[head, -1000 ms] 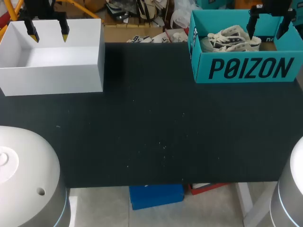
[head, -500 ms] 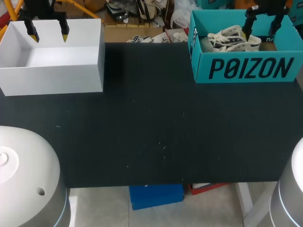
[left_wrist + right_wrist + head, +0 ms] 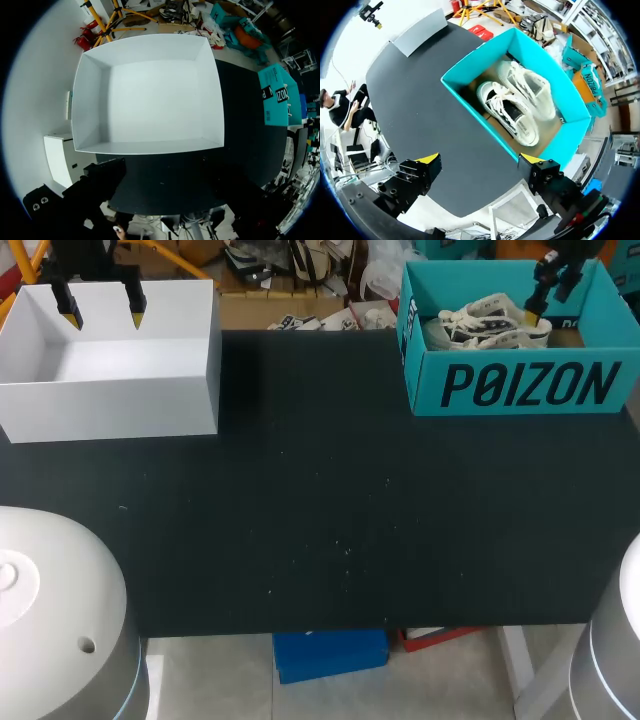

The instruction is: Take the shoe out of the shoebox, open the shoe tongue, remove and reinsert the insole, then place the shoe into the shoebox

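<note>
Lengthwise, shoe (image 3: pixel 487 322) along the shoebox (image 3: pixel 520 388).

left base (image 3: pixel 55 610): white domed shell, pale blue seam ring, one small round hole. right base (image 3: pixel 612 640): same white shell, blue ring. left gripper (image 3: pixel 101 308), right gripper (image 3: pixel 481 159): black finger blocks, recessed screws, wedge-shaped yellow tips.
</note>
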